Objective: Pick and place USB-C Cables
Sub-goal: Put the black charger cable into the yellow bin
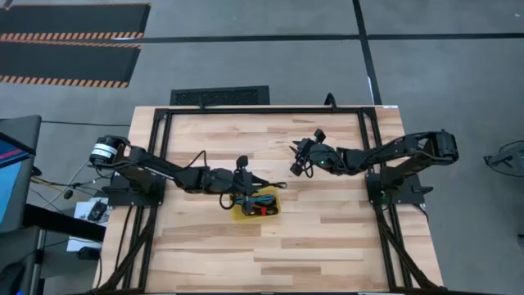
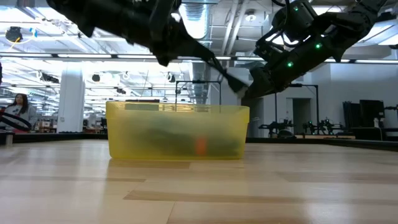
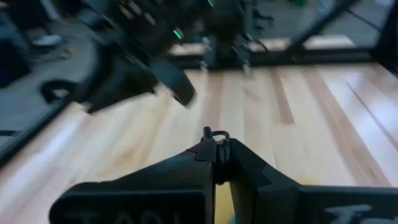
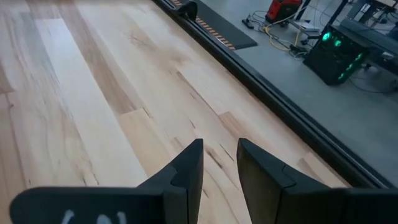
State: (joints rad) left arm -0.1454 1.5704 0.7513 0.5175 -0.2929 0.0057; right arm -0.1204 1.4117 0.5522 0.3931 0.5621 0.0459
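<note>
The yellow tray [image 1: 274,215] sits mid-table and holds several cable bundles, among them a teal one [image 1: 264,199] and a black-and-red one [image 1: 260,211]. Through its wall [image 2: 177,134] in the low view they show as dark and orange shapes. My left gripper [image 1: 244,182] hovers over the tray's far-right corner, shut on a thin dark cable [image 3: 217,134]. My right gripper [image 1: 295,157] hangs in the air beyond the tray, toward the table's far right. It is empty, with its fingers [image 4: 219,155] a small gap apart over bare wood. My left gripper pinches a small loop of the thin dark cable [image 3: 219,133] between its two fingertips [image 3: 208,151]. Only that loop pokes out past the tips. The fingers themselves hide the rest of the cable, so I cannot tell how it hangs.
Bare wooden tabletop [image 1: 327,238] lies around the tray. A black frame rail [image 1: 262,109] runs along the table's far edge, with both arm bases at its sides. A person [image 2: 18,109] sits far off in the room behind.
</note>
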